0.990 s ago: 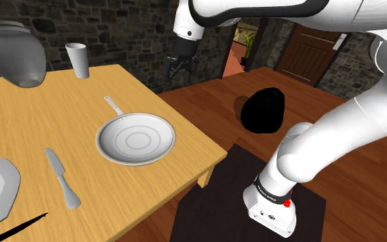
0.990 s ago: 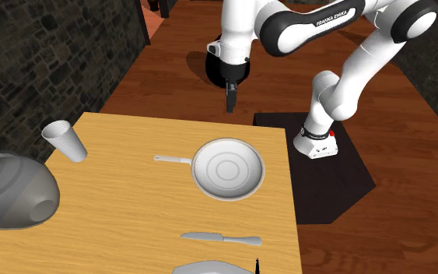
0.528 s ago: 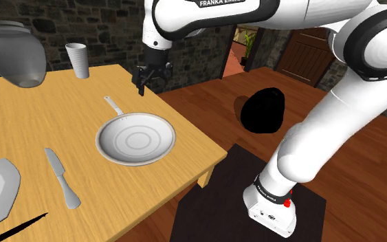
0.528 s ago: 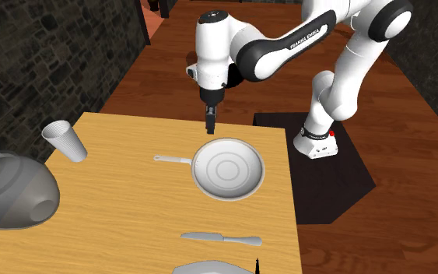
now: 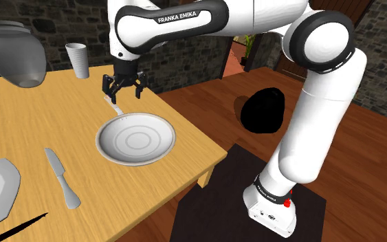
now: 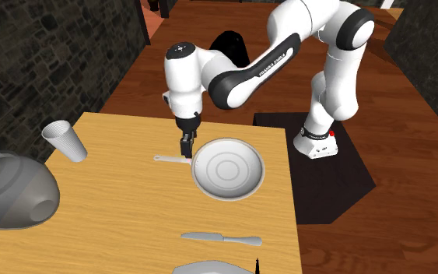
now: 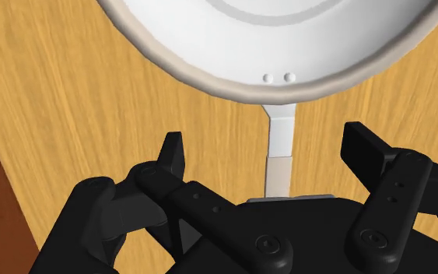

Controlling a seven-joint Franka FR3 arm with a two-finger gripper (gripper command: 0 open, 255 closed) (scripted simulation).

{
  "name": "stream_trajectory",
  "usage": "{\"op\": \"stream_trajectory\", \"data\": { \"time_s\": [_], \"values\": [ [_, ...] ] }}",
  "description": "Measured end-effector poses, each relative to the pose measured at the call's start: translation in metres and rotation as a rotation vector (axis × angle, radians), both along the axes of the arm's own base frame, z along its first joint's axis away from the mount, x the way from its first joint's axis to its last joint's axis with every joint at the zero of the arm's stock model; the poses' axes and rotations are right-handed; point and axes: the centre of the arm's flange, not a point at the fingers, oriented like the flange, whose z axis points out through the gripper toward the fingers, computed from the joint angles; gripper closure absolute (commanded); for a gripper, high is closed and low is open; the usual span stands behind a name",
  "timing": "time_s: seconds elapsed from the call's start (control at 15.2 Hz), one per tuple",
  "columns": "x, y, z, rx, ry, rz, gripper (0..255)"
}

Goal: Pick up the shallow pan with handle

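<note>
Black gripper spread wide, clasping nothing, low over the wooden table. Straddling the handle of the white shallow pan, fingers clear on both sides; pan's bowl just beyond the fingertips.

The pan looks smooth and matt, the table grained wood.

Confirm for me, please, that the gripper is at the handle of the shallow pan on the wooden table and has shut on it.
Not quite. The gripper is at the handle of the shallow pan on the wooden table, but it has not shut on it. In the wrist view its fingers stand wide apart, one on either side of the handle, without touching it, so the gripper is open.
</note>
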Motion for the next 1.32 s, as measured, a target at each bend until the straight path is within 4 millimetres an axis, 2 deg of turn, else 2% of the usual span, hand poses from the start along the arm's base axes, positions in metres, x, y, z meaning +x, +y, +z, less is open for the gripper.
{"op": "stream_trajectory", "data": {
  "time_s": [0.13, 0.26, 0.59, 0.73, 0.79, 1.32],
  "values": [
    [0.016, 0.016, -0.009, -0.001, 0.006, -0.012, 0],
    [0.025, 0.021, -0.019, -0.001, 0.007, -0.018, 0],
    [0.027, 0.022, -0.048, -0.002, 0.008, -0.02, 0],
    [0.026, 0.023, -0.054, -0.002, 0.008, -0.02, 0],
    [0.026, 0.022, -0.055, -0.001, 0.008, -0.02, 255],
    [0.026, 0.023, -0.056, -0.001, 0.007, -0.02, 255]
  ]
}}
